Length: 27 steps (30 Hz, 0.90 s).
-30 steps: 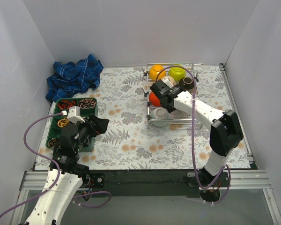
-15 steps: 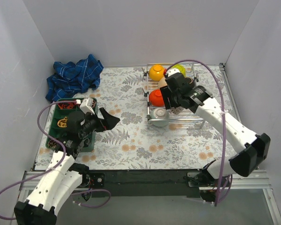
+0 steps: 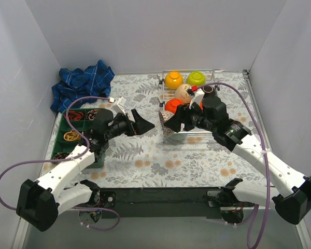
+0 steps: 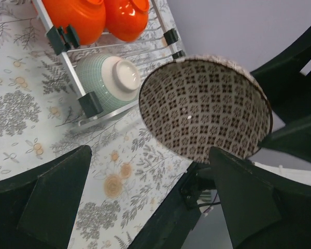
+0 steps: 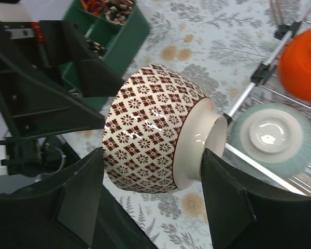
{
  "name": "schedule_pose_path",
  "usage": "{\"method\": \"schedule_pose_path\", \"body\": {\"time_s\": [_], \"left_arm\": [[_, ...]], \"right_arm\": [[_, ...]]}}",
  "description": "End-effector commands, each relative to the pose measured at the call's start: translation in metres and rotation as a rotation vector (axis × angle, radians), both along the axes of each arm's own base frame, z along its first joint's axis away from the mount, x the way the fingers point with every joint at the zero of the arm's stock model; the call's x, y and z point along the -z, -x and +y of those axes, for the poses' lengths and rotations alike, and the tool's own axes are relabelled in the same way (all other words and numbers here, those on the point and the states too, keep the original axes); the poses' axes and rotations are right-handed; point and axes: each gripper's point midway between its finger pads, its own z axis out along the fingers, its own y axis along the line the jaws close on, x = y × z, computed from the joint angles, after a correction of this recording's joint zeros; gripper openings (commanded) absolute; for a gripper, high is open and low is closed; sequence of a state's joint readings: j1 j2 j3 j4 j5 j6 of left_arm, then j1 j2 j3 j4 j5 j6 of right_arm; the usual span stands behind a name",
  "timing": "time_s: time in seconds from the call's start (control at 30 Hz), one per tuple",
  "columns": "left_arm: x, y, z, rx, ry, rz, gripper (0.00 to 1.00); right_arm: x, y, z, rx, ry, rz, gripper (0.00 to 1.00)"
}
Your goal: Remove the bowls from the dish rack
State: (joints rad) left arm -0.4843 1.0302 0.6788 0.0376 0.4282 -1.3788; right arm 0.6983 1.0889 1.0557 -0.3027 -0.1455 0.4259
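Note:
My right gripper (image 3: 172,120) is shut on the white patterned bowl (image 3: 168,123) and holds it on its side in the air, left of the dish rack (image 3: 198,136). In the right wrist view the bowl (image 5: 155,129) sits between my fingers. My left gripper (image 3: 141,123) is open, just left of the bowl, whose inside (image 4: 205,111) faces it. In the rack are an orange-yellow bowl (image 3: 173,79), a lime green bowl (image 3: 196,78), a speckled beige bowl (image 3: 182,92), a dark brown bowl (image 3: 209,89), red-orange bowls (image 4: 80,18) and a pale blue-green bowl (image 4: 111,78).
A green compartment tray (image 3: 67,124) with small items stands at the left edge. A crumpled blue cloth (image 3: 83,83) lies at the back left. The floral mat (image 3: 145,161) covers the table. White walls stand on three sides.
My right gripper has lifted the white patterned bowl out of the rack and carried it left. My left gripper has swung right from the green tray to meet it.

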Motion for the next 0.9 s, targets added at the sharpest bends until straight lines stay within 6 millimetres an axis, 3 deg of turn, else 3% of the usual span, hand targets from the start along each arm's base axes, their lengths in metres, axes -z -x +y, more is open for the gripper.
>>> {"method": "schedule_pose_path", "body": {"time_s": [0.0,0.17,0.4,0.5,0.53,0.63,0.67,0.77,0.87], "left_arm": [[-0.031,-0.017,-0.01,-0.091,0.15,-0.045,0.98],[-0.019,-0.019,-0.02,-0.106,0.146,-0.017,0.98],[-0.007,-0.017,-0.018,-0.125,0.14,-0.019,0.8],[-0.004,-0.015,-0.016,-0.125,0.14,-0.024,0.63],[-0.004,-0.014,-0.015,-0.128,0.14,-0.026,0.5],[-0.005,-0.014,-0.009,-0.156,0.135,-0.042,0.31],[-0.002,-0.014,-0.007,-0.165,0.121,-0.032,0.19],[0.002,-0.015,0.002,-0.205,0.087,-0.036,0.01],[0.003,-0.019,0.014,-0.263,0.038,-0.051,0.0]], "right_arm": [[-0.08,0.019,0.025,-0.133,-0.328,-0.152,0.16],[-0.081,0.031,0.03,-0.181,-0.419,-0.126,0.16],[-0.082,0.039,0.034,-0.205,-0.501,-0.08,0.16],[-0.076,0.038,0.034,-0.204,-0.512,-0.064,0.16],[-0.074,0.038,0.035,-0.201,-0.515,-0.056,0.16],[-0.065,0.036,0.033,-0.178,-0.508,-0.044,0.18],[-0.062,0.035,0.032,-0.171,-0.504,-0.044,0.19],[-0.044,0.034,0.029,-0.144,-0.481,-0.022,0.34],[-0.027,0.033,0.026,-0.122,-0.461,-0.003,0.63]]}}
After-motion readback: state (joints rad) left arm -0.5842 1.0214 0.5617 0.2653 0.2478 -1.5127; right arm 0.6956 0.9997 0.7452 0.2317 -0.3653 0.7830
